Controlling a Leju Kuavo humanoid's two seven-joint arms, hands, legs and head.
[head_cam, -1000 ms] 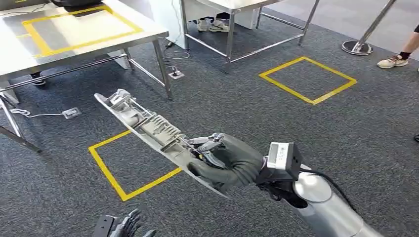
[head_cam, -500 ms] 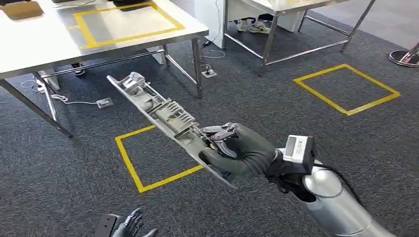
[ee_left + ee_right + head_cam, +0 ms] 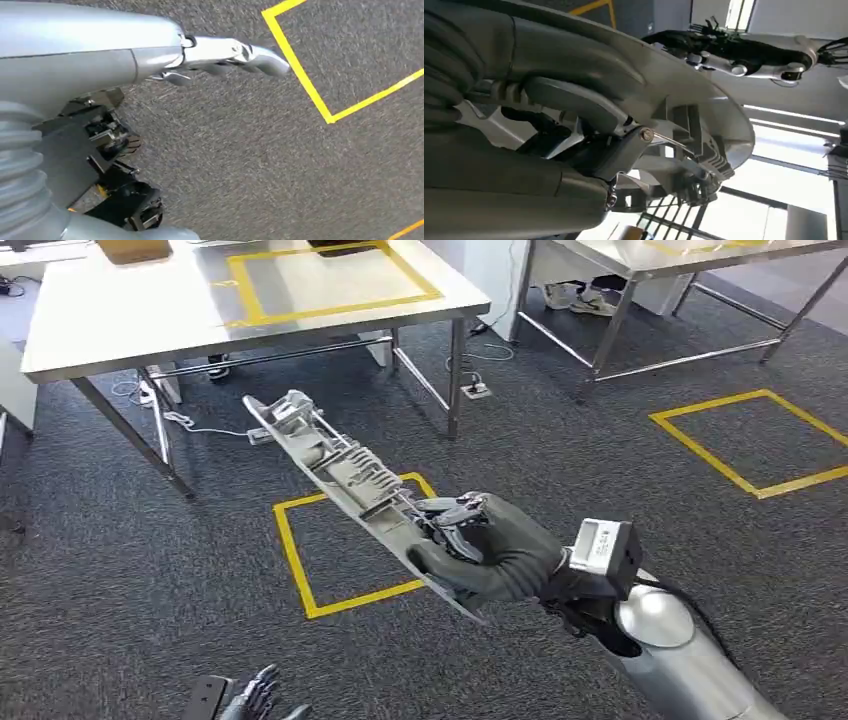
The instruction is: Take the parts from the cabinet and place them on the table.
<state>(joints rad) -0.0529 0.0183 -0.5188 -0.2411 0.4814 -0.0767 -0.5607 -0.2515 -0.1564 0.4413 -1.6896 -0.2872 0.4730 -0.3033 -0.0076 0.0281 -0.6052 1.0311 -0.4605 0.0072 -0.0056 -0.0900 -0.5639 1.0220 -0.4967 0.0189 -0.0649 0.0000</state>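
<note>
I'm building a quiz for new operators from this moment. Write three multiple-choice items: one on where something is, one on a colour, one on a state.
1. Where is the long grey part?
A. lying on the table
B. held in the right hand above the carpet
C. lying on the floor

2. What colour is the tape square on the carpet below the part?
A. yellow
B. red
C. white

3. What is the left hand doing?
A. holding a part
B. pressing on the table
C. holding nothing

Answers:
1 B: the right hand grips the part's near end, and the far end points toward the steel table.
2 A: the tape outline is plainly yellow.
3 C: it hangs low over the carpet, fingers apart, with nothing in them.
</note>
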